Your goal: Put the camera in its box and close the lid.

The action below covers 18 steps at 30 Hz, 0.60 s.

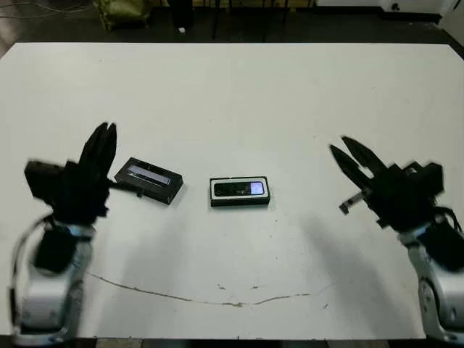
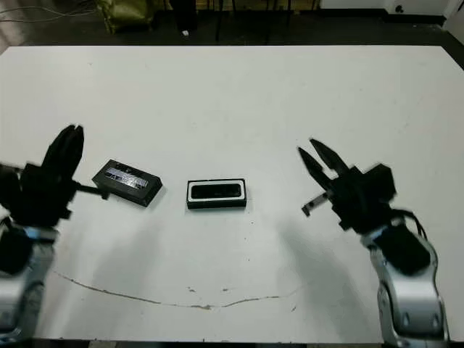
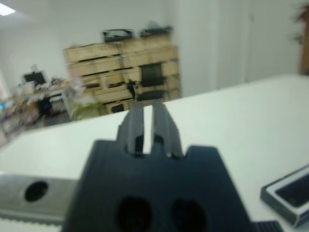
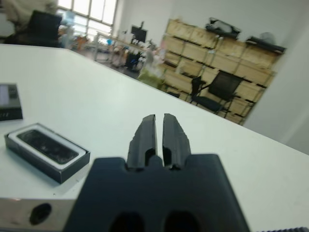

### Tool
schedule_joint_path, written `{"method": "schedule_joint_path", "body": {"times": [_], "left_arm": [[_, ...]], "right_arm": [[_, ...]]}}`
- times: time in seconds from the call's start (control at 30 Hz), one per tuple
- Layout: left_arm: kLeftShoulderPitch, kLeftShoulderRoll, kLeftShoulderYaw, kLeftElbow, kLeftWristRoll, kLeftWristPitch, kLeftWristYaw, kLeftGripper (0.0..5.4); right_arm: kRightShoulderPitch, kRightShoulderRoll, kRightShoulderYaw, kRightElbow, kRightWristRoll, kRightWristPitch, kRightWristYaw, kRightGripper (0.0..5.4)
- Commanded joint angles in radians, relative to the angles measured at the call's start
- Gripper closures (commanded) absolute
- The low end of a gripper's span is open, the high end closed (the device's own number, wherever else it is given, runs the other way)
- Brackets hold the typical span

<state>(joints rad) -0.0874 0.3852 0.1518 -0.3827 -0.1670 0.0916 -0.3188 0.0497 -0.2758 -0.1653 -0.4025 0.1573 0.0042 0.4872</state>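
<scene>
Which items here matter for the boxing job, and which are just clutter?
Job:
- slim black bar-shaped camera, lying in the shallow white-lined black box
- flat black lid with silvery strip

Clutter:
- olive bag beyond the white table
- stacked wooden crates

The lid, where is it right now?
The lid lies flat on the white table, on the robot's left, between the left tool and the box in the middle.
</scene>
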Motion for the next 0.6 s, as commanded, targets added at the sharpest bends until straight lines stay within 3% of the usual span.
{"method": "schedule_joint_path", "body": {"times": [0.03,0.3,0.47,0.6], "left_arm": [[-0.114,0.174,-0.032,-0.036,0.037,0.121,-0.125,5.4],[-0.472,0.318,-0.275,0.083,0.173,0.281,-0.334,5.4],[-0.708,0.324,-0.474,0.319,0.264,0.225,-0.582,5.4],[-0.859,0.268,-0.574,0.546,0.291,0.135,-0.748,5.4]], "right_arm": [[0.042,0.017,-0.003,0.001,0.014,-0.043,-0.033,5.39],[0.079,0.034,0.017,-0.027,0.031,-0.058,-0.088,5.39],[0.095,0.032,0.007,-0.041,0.078,-0.031,-0.099,5.39],[0.101,0.025,0.006,-0.044,0.094,-0.022,-0.106,5.39]]}}
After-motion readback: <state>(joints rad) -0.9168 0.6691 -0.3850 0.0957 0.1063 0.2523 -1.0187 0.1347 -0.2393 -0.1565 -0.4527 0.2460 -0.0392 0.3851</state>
